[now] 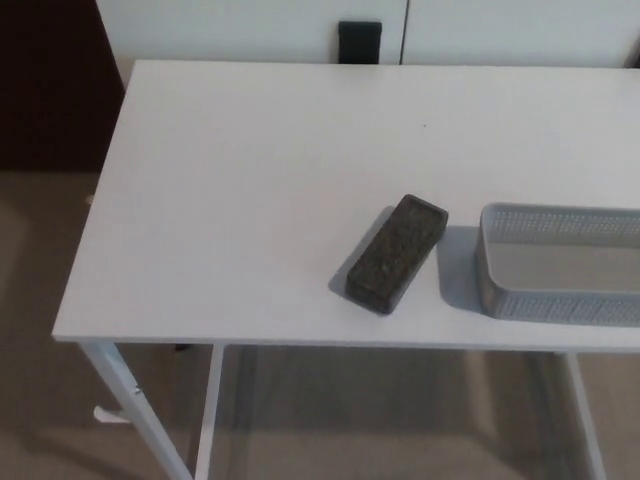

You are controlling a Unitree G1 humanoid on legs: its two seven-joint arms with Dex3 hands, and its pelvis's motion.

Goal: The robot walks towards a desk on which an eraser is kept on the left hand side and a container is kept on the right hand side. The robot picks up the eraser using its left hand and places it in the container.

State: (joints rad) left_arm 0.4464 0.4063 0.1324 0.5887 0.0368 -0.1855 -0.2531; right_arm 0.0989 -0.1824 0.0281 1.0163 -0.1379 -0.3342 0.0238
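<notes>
Looking down at the white desk point(230, 200), I see neither of my hands anywhere in the frame, so I cannot tell how my fingers are set, and nothing shows them holding anything. The eraser point(396, 253) lies just right of the frame's centre, near the desk's front edge, flat on its broad face and turned on a diagonal, its far end pointing toward the upper right. It is a dark block with a speckled, felt-like top and rounded corners. To its right, at the right edge of the frame, sits the grey mesh container point(500, 290), open at the top, apparently empty, and partly cut off by the frame. The two are near each other but apart, with a strip of bare desk and shadow between them. I judge that this layout keeps the carry short: the eraser lies on the side my left hand would come in from, and the container's low wall should be easy to clear. The pickup has not begun.
</notes>
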